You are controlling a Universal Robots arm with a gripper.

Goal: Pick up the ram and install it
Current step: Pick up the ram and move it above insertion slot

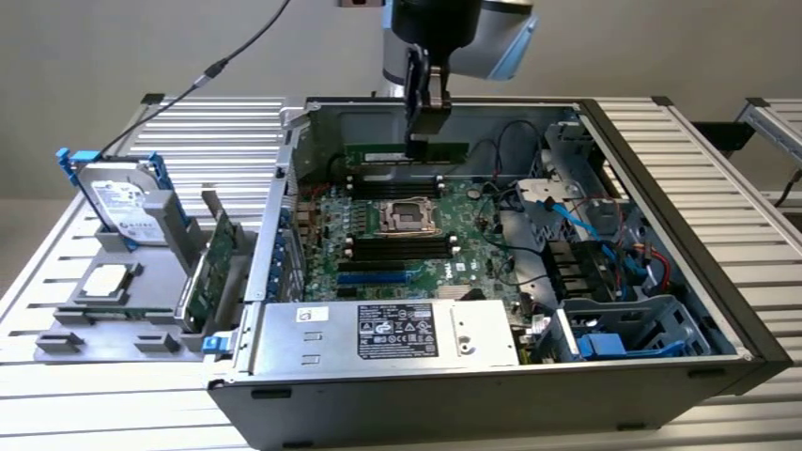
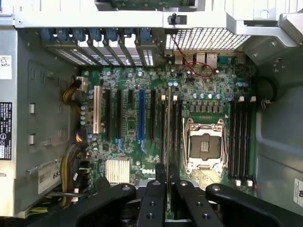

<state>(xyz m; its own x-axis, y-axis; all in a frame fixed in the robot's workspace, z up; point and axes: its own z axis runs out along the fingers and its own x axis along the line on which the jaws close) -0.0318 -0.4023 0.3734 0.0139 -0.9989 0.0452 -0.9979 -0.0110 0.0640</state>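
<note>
Wrist view: my gripper [image 2: 167, 182] has its jaws closed on the ram [image 2: 169, 123], held edge-down, seemingly to line up with the memory slots [image 2: 179, 127].

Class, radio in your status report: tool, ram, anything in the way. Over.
Tool shut on ram, held edge-down above memory slots beside CPU socket. No obstruction seen.

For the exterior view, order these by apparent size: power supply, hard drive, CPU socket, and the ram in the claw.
1. power supply
2. hard drive
3-4. CPU socket and ram, held by the claw: not ranked. The ram looks longer but far thinner, and it sits farther back.
</note>
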